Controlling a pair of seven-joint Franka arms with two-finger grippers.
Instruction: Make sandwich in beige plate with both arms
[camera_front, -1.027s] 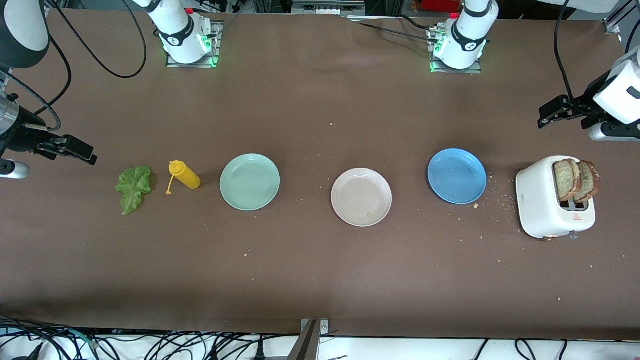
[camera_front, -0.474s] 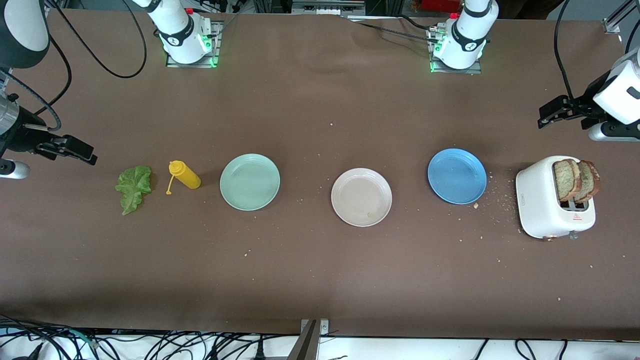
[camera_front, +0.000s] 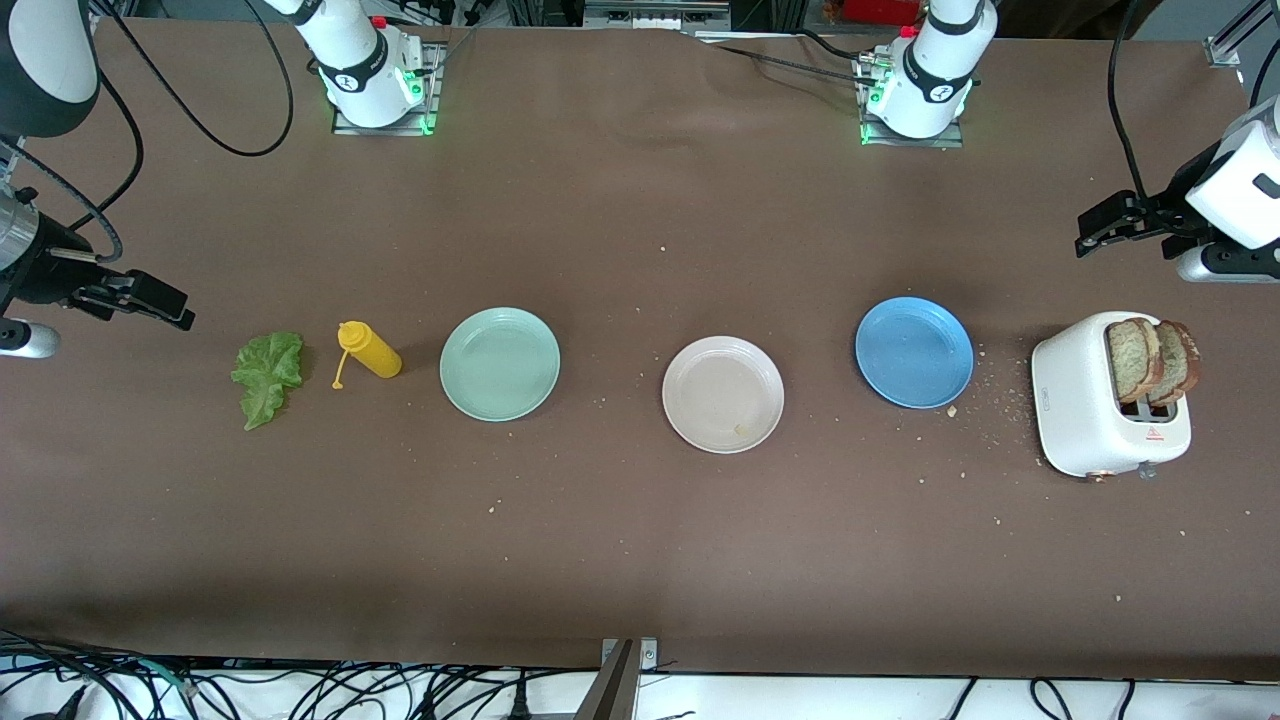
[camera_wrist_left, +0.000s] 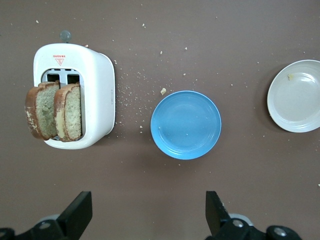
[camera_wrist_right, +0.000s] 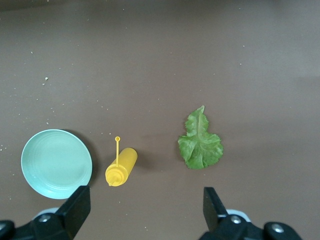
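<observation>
Front high, facing robots; wrists look down.

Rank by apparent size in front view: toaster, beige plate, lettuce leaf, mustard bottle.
1. toaster
2. beige plate, looks somewhat smaller than the toaster
3. lettuce leaf
4. mustard bottle

Robotics lab, arm bases (camera_front: 375, 80) bolted to brown-covered table (camera_front: 620, 560), loose cables (camera_front: 300, 690) along its edge
</observation>
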